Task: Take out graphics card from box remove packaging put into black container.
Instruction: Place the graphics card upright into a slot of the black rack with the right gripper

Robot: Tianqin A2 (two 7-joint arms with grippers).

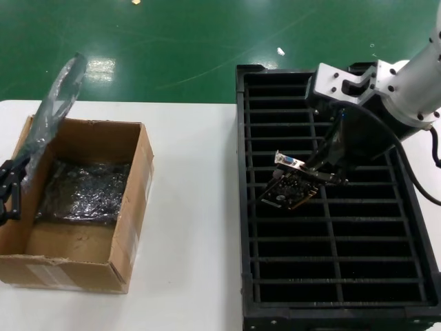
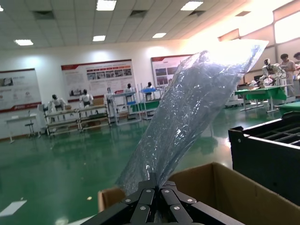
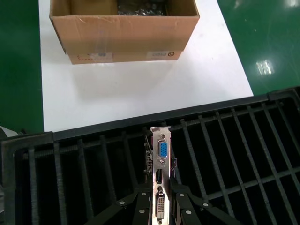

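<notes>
Reaching down over the tray [image 1: 413,207], my right gripper [image 1: 324,174] clamps the card [image 1: 289,187] tilted above its slots, while my left gripper [image 1: 8,181] pinches the bag [image 1: 55,103] upright beside the box [image 1: 131,207].

Crinkly glossy plastic packaging [image 2: 187,117], matt corrugated cardboard box [image 1: 131,200], shiny metal card bracket [image 3: 161,173], seemingly matt black plastic container [image 1: 413,207]

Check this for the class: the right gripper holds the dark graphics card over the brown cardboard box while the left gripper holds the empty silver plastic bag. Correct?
Not quite. The head view shows the right gripper holding the graphics card over the black slotted plastic tray, not the cardboard box. The left gripper does hold the silver plastic bag.
</notes>
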